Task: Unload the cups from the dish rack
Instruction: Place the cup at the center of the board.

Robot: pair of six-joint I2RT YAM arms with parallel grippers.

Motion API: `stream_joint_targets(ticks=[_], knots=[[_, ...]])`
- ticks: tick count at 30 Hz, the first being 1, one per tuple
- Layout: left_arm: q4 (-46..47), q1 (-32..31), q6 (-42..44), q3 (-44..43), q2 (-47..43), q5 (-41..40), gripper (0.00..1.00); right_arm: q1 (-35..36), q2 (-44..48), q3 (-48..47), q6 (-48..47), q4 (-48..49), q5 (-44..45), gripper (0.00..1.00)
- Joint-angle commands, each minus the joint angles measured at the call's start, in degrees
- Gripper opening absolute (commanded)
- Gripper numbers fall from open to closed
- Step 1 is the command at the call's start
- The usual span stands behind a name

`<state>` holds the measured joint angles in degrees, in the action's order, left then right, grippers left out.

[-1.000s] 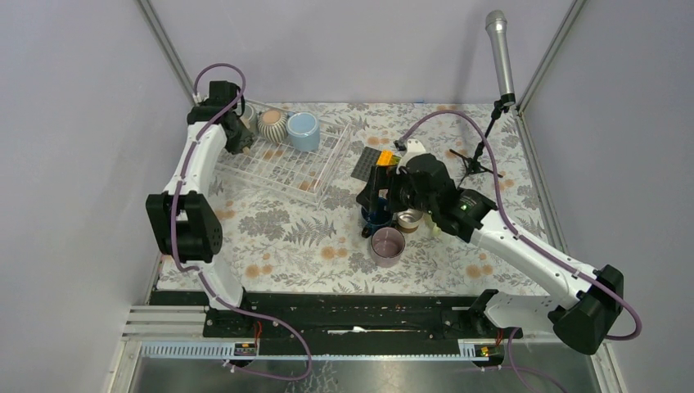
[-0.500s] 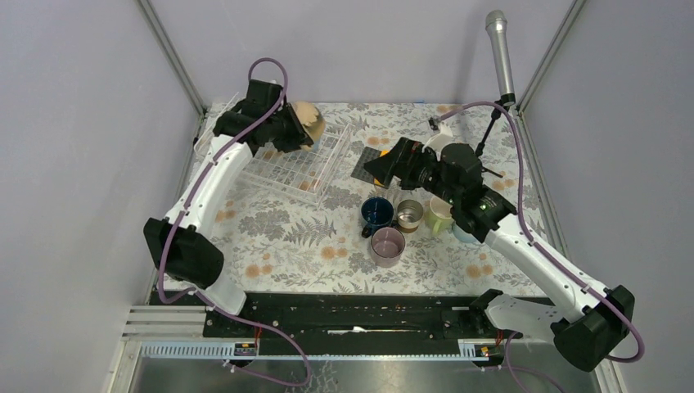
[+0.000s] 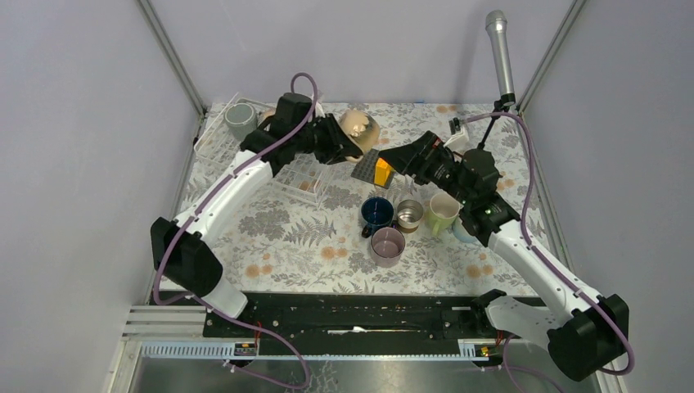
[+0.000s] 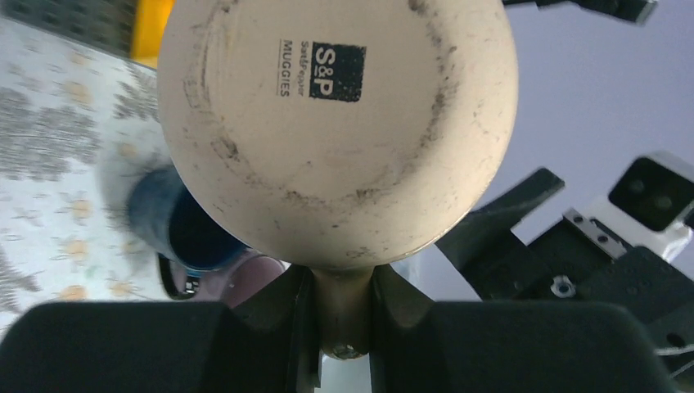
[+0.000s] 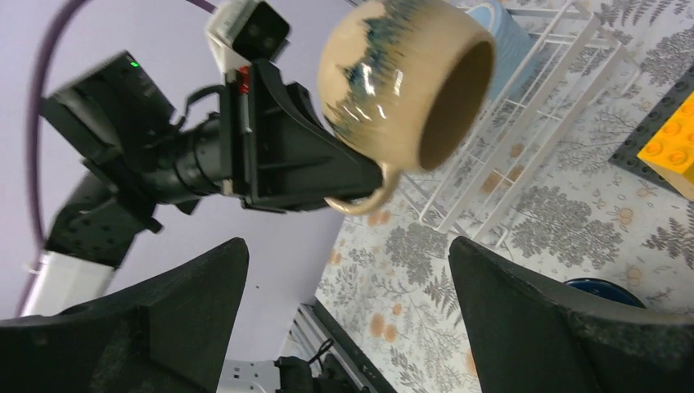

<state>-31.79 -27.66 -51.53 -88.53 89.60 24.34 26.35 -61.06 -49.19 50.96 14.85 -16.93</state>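
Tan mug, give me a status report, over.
Left hand shut on the handle of the tan glazed ceramic mug, mug aloft, clear of the white wire dish rack. Right hand open, facing it. Nothing between them.

Bright, even diffuse light, faint shadows, top view sharp, left wrist view's counter (image 4: 49, 164) blurred behind tan mug (image 4: 335, 123), small glare spots on its glaze
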Motion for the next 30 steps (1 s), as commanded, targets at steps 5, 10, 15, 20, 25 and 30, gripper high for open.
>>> stream_joint_targets(ticks=[5,10,15,20,25,30], knots=[[32.83,-2.60,-14.48,7.37,-5.11,13.84,0.00,-3.40,5.81,4.90,5.68,13.02,-0.17,0.97],[41.85,-4.19,-21.12,10.49,-4.77,16.73,0.00,-4.88,6.85,5.72,6.09,13.55,0.35,0.94],[47.12,-6.26,-24.60,11.23,-3.95,17.84,0.00,-5.81,6.59,6.76,8.65,17.77,-0.79,0.91],[50.72,-8.15,-27.13,12.04,-3.42,18.24,0.00,-7.27,6.68,7.83,11.04,21.32,-1.76,0.88],[53.39,-9.91,-28.88,12.84,-2.65,18.38,0.00,-8.42,7.69,8.08,12.37,22.98,-2.58,0.85],[55.77,-11.19,-30.36,12.90,-1.87,18.63,0.00,-9.22,7.76,8.69,14.77,25.28,-3.66,0.78]])
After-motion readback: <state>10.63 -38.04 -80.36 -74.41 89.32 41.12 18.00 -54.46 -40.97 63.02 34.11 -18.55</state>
